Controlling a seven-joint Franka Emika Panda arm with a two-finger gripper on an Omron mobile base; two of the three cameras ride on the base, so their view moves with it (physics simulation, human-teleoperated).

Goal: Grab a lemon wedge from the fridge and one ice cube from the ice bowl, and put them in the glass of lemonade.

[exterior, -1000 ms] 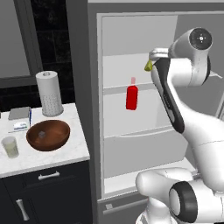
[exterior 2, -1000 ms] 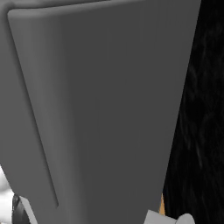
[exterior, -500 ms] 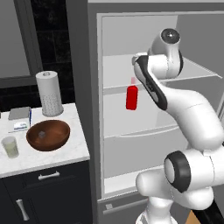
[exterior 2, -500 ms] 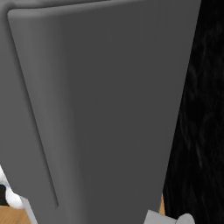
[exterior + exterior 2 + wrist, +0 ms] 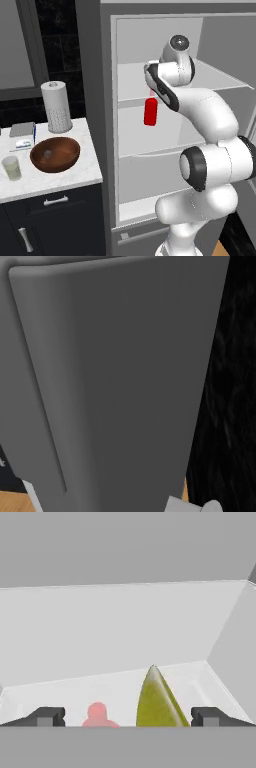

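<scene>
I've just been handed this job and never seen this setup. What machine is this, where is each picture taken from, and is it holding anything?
It's a white robot arm on a driving base, reaching into the open fridge. One picture looks from behind the arm's left; the other base camera faces the grey fridge door. The third looks along the hand, whose open fingers flank a lemon wedge on the shelf, nothing held. A red bottle stands below. The counter carries the ice bowl, lemonade glass and a paper roll.
</scene>
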